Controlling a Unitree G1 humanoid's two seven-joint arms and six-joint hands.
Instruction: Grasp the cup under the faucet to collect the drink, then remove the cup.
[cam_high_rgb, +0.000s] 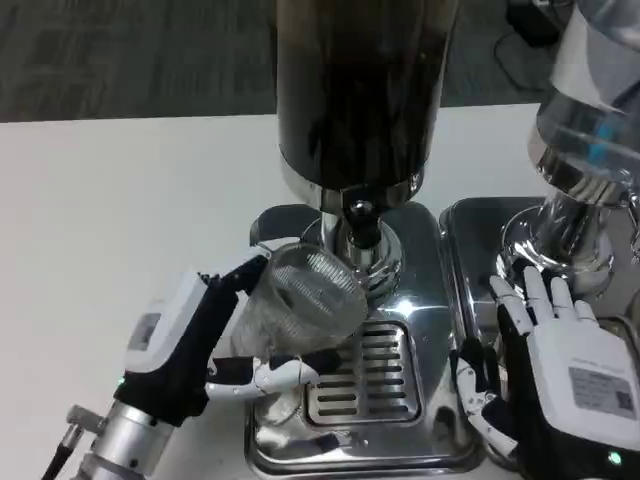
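Gripping the clear cup (305, 295), tilted, in the left hand (205, 345) just below the faucet (361, 222), above the drip tray (365, 370); right hand (555, 360) resting unclenched, fingers spread.

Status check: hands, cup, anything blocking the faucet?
Left hand holds the cup, tilted, just left of the faucet. Right hand open beside the drip tray. No obstruction seen.

A second drink dispenser (585, 120) stands on its steel tray (470, 225) at the right of a white table (110, 210), grey carpet (130, 55) beyond.
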